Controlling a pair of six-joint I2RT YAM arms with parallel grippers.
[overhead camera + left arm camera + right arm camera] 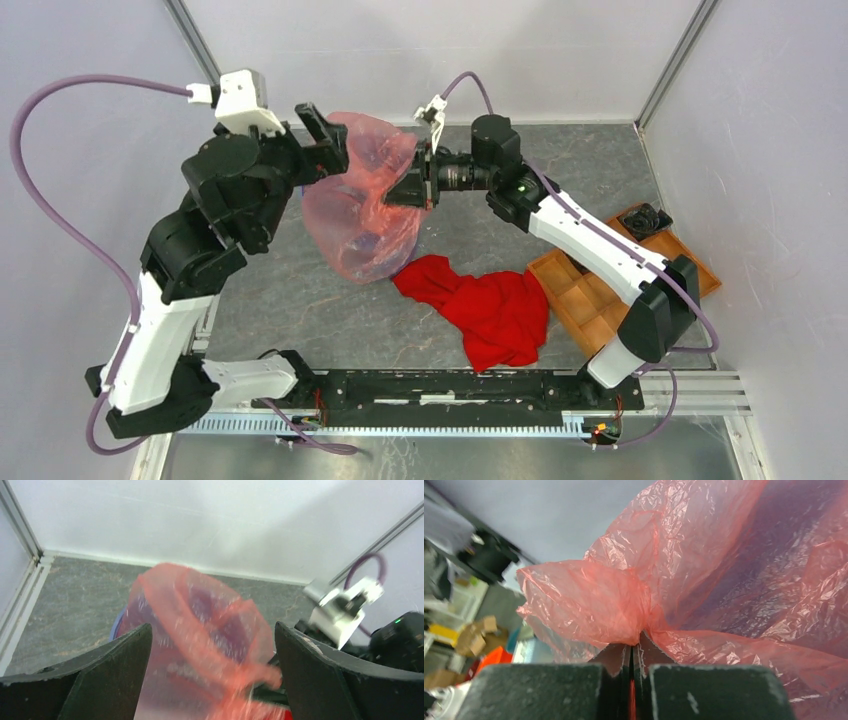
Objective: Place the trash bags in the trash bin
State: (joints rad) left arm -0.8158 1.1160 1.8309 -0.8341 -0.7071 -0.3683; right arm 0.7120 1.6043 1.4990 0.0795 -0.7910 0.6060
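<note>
The translucent red-orange trash bag (360, 205) is draped over the blue trash bin, which shows only as a blue rim sliver in the left wrist view (116, 625) and as a purplish shade through the film. My right gripper (410, 190) is shut on the bag's right edge, and the film bunches at its closed tips (631, 647). My left gripper (325, 140) is open at the bag's upper left edge. In its wrist view its jaws stand wide apart (211, 630) with the bag (200, 630) beyond them, blurred. I cannot tell if it touches the film.
An opaque red cloth (485, 305) lies crumpled on the table in front of the bag. An orange-brown compartment tray (600, 285) sits at the right with a black object (645, 218) at its far end. Enclosure walls stand close behind the bag.
</note>
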